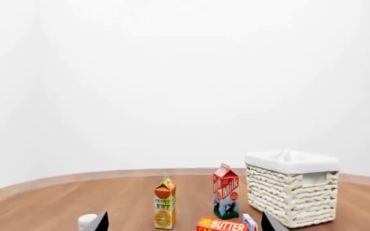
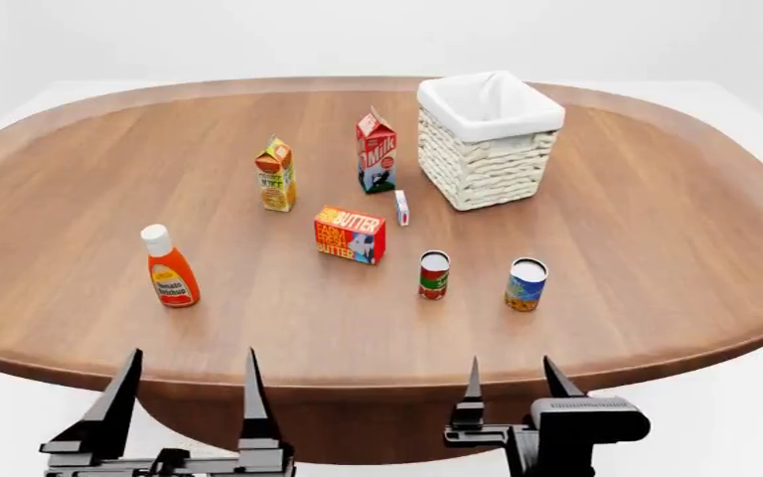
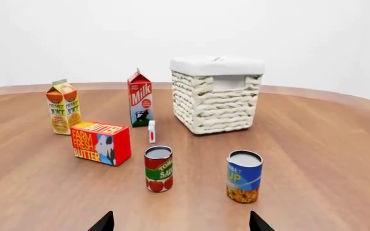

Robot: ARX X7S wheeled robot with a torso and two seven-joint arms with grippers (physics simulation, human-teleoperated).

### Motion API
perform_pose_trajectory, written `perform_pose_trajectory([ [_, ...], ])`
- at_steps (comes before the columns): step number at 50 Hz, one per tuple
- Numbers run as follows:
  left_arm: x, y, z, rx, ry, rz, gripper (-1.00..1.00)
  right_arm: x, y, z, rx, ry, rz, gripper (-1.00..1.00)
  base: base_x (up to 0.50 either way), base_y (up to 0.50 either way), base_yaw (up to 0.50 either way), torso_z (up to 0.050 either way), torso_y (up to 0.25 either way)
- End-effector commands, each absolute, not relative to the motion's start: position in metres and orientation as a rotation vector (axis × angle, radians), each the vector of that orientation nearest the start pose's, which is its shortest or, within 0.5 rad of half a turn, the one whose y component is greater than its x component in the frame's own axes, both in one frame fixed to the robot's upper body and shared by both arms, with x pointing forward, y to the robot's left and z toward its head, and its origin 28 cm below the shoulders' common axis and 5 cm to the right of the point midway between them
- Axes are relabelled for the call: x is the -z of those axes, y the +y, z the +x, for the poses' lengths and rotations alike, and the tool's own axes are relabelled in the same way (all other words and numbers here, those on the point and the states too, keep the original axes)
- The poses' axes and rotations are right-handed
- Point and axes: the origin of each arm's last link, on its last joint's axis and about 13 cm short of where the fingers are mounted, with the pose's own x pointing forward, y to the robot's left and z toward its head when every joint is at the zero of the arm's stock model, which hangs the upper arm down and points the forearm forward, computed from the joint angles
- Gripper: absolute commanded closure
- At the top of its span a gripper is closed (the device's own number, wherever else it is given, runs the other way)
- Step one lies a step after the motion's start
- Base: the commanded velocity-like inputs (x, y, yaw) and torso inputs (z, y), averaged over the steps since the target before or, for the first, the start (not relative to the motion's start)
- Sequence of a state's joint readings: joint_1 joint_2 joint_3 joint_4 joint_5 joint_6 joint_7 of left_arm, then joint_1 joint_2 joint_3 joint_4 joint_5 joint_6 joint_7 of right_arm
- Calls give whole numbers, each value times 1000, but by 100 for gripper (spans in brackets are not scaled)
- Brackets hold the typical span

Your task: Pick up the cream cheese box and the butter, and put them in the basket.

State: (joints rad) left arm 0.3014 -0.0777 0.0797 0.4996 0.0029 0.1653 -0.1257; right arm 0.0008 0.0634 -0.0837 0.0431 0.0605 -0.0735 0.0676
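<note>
We are holding both the left gripper (image 2: pixel 186 397) and right gripper (image 2: pixel 511 381) wide open and empty, seeing the red-orange butter box (image 2: pixel 350 235), half-hidden small white cream cheese box (image 2: pixel 403 208) and white wicker basket (image 2: pixel 488 159) standing well beyond our jaws.

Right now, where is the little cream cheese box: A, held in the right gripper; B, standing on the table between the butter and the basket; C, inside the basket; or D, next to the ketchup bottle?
B: the cream cheese box stands on the table between the butter and the basket.
</note>
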Motion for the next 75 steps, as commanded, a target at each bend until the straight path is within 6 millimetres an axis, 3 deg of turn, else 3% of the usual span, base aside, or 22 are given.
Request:
perform_pose_trajectory([
  [1, -80, 201, 141, -20, -384, 8, -100, -13, -97, 204, 1, -107, 12, -100, 0, 0, 0, 0, 0],
  [25, -82, 200, 137, -22, -396, 11, -100, -28, -101, 181, 39, -320, 30, -100, 0, 0, 0, 0, 0],
  [47, -98, 202, 120, -54, -563, 32, -100, -25, -100, 185, 23, -312, 43, -100, 74, 0, 0, 0, 0],
  [75, -97, 203, 120, -35, -561, 29, -100, -24, -101, 186, 35, -313, 51, -100, 23, 0, 0, 0, 0],
])
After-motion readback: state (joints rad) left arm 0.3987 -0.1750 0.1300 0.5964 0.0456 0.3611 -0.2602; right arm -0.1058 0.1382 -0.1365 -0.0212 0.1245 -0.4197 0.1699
